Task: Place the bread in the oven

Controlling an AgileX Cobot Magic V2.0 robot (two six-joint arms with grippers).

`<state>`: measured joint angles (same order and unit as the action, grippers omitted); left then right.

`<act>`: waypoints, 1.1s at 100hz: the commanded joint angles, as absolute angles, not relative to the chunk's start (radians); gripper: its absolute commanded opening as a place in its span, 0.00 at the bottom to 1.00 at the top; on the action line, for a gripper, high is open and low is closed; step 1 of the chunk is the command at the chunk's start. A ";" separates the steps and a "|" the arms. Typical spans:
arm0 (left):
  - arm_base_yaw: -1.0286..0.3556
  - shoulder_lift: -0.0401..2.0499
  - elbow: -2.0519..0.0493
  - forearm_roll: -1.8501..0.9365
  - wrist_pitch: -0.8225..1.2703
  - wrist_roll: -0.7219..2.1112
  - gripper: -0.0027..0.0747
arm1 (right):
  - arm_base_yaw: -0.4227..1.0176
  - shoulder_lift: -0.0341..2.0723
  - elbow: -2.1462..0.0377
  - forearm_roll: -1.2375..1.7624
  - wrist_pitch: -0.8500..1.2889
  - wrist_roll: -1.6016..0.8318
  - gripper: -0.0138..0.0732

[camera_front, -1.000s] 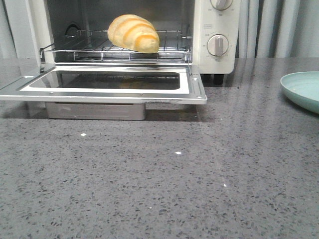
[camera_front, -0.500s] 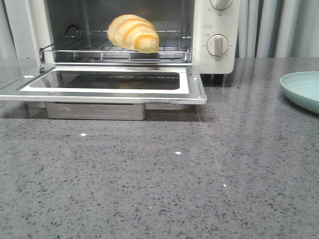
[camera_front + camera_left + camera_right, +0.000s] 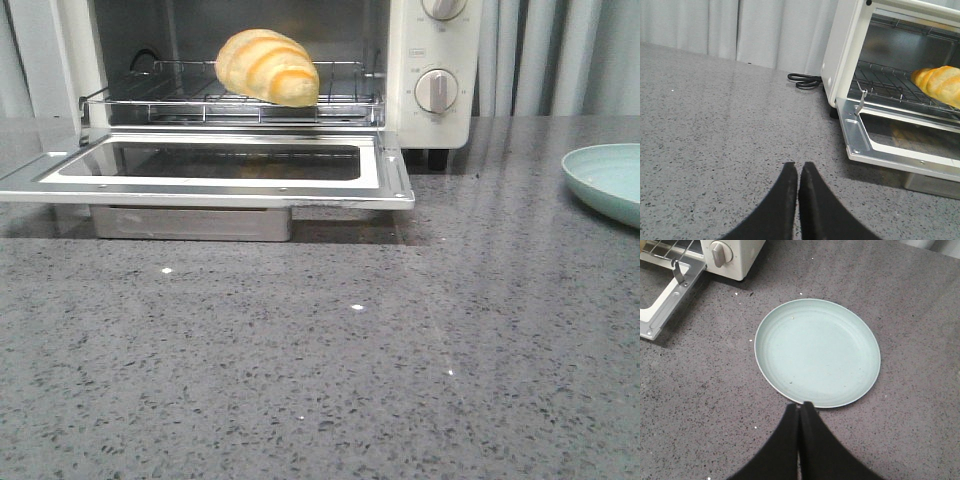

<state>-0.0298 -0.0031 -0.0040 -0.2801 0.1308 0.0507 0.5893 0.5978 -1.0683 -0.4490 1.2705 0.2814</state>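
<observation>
The golden-yellow bread lies on the wire rack inside the cream-white oven, whose glass door hangs open and flat. The left wrist view shows the same bread on the rack. My left gripper is shut and empty above the grey counter, to the left of the oven. My right gripper is shut and empty at the near rim of the plate. Neither gripper appears in the front view.
A pale teal plate sits empty on the counter to the right of the oven; the right wrist view shows the plate from above. A black cable lies coiled behind the oven's left side. Curtains hang behind the counter.
</observation>
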 commanded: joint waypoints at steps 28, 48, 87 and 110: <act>-0.030 -0.028 -0.025 -0.292 0.051 0.050 0.01 | 0.585 0.598 -1.077 -0.513 1.298 0.284 0.07; -0.030 -0.028 -0.025 -0.292 0.051 0.050 0.01 | 0.536 0.498 -0.936 -0.501 1.078 0.284 0.07; -0.030 -0.028 -0.025 -0.292 0.051 0.050 0.01 | 0.183 0.222 -0.586 -0.190 0.729 0.091 0.07; -0.030 -0.028 -0.025 -0.292 0.051 0.050 0.01 | 0.005 0.168 -0.459 -0.079 0.589 0.049 0.07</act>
<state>-0.0298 -0.0031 -0.0040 -0.2801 0.1286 0.0507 0.0589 0.1673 -0.4688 -0.1065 0.7177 0.0680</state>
